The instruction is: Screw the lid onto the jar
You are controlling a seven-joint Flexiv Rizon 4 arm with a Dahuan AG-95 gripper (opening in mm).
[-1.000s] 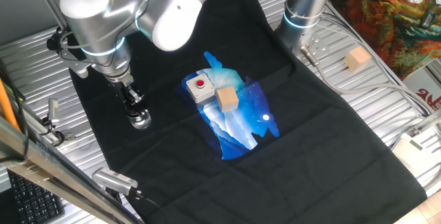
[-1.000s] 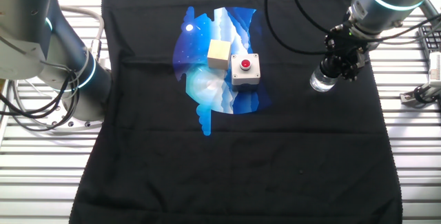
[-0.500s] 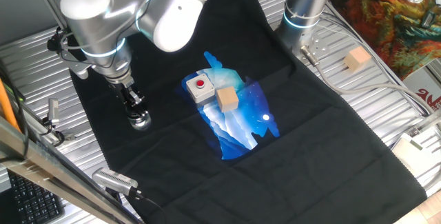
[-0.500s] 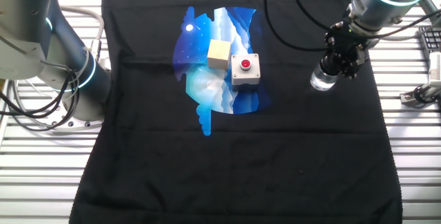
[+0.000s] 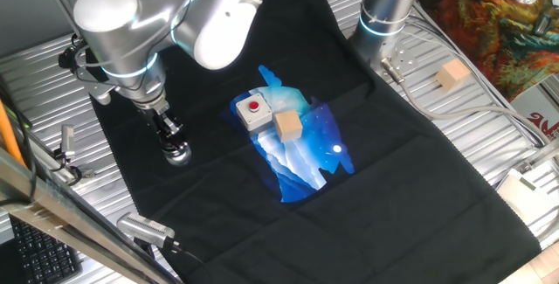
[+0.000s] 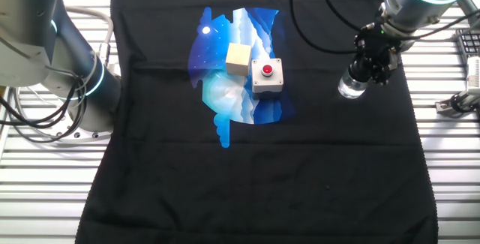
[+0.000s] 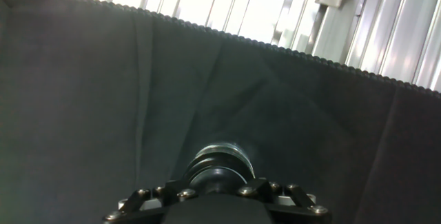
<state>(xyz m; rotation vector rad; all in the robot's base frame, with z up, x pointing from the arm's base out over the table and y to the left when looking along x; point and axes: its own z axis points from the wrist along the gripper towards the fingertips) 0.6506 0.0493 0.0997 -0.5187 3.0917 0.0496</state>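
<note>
Hand view, item one: jar [image 7: 219, 156], clear glass, upright on the table's black cloth [image 7: 103, 93]; lid [image 7: 213, 179] pinched between your fingers [image 7: 258, 186]. Likely light, slippery, fragile; grip the cap's rim.

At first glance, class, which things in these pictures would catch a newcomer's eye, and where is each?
The bright blue-and-white print in the middle of the black cloth stands out first, with a grey box with a red button and a wooden cube on it. Next comes the silver arm at the cloth's edge, its tool down on the lid over the glass jar.
</note>
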